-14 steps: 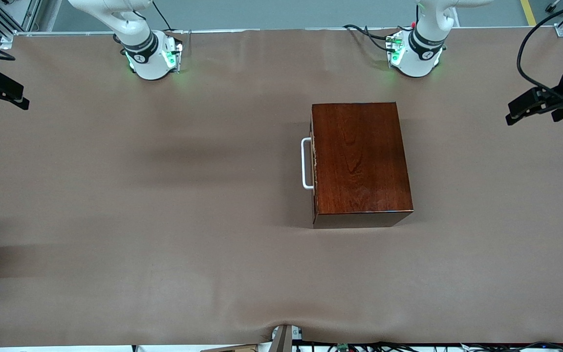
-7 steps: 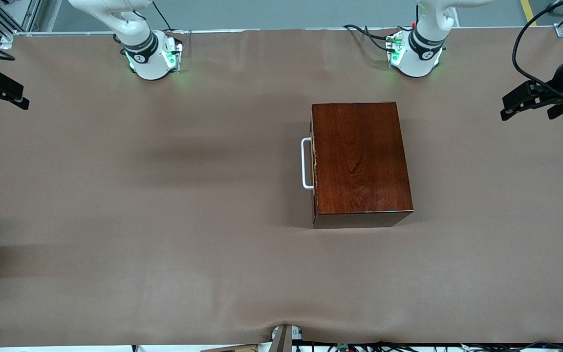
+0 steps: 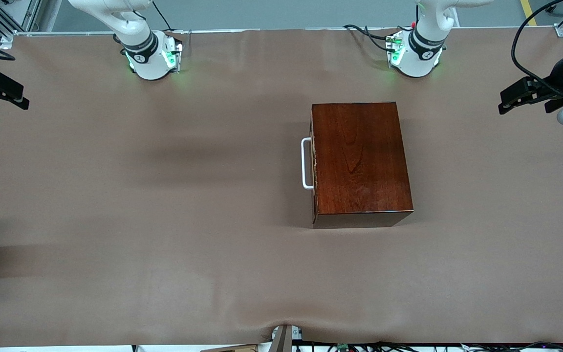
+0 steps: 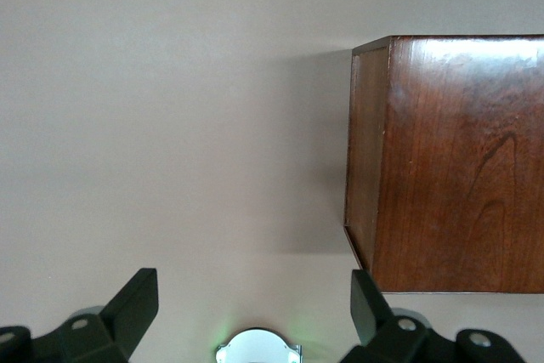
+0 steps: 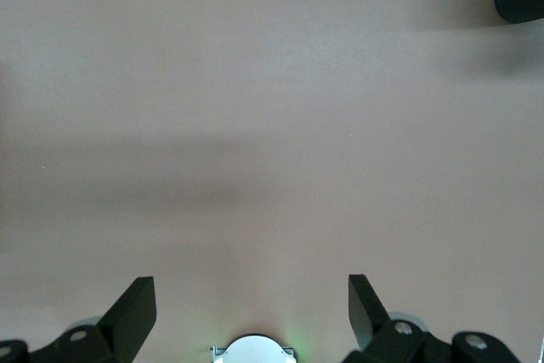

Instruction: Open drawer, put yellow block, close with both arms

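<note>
Right now the drawer (image 3: pixel 313 166) sits shut in its box mid-table, handle (image 3: pixel 306 163) facing the right arm's end. Right claw (image 3: pixel 0 93) spread wide, empty, over that end; left claw (image 3: pixel 528 98) wide too, over its own end. No yellow block visible.

the left gripper (image 3: pixel 523 98) hangs in the air over the table's (image 3: pixel 164 205) left-arm end, its black fingers (image 4: pixel 136 299) spread wide apart and empty. the right gripper (image 3: pixel 3 93) hangs over the table's right-arm end, fingers (image 5: pixel 136 308) equally wide apart, empty.
</note>
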You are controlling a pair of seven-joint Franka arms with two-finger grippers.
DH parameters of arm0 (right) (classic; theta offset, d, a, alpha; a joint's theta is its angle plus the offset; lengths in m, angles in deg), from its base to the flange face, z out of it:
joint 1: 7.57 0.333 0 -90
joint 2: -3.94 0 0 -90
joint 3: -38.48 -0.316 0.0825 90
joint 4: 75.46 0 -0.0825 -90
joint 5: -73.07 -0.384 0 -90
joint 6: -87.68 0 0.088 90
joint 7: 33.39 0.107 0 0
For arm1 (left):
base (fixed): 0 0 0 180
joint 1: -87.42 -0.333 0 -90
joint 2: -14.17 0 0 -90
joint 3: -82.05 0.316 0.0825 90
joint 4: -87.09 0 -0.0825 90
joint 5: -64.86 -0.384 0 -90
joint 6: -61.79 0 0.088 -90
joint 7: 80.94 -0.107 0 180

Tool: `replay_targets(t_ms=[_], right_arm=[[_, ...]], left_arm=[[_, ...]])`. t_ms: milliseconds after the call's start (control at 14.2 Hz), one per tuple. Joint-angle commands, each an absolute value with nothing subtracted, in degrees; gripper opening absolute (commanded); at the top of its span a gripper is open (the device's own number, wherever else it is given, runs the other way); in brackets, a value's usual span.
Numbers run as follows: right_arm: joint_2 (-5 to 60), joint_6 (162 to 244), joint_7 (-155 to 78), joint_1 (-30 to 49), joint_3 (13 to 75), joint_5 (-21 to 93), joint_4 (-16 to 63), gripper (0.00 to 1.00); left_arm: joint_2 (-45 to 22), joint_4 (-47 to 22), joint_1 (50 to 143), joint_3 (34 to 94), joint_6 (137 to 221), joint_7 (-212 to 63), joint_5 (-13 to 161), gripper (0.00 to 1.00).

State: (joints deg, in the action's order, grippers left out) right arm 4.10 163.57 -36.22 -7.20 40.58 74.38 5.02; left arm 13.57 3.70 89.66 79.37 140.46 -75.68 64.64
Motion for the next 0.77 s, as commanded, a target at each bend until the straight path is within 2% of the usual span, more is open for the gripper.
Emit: replay_targets(t_ms=[0, 704], right_arm=[[3.42, 163.18, -36.55, -8.63, 39.71, 74.39, 5.13, 1.0], [3.42, 163.01, -36.64, -8.71, 39.71, 74.3, 5.22, 1.0]], left_arm=[[14.26, 3.86, 88.92, 78.71, 139.57, -77.86, 62.58, 1.0], [14.35, 3.95, 88.83, 78.98, 139.57, -80.15, 62.58, 1.0]])
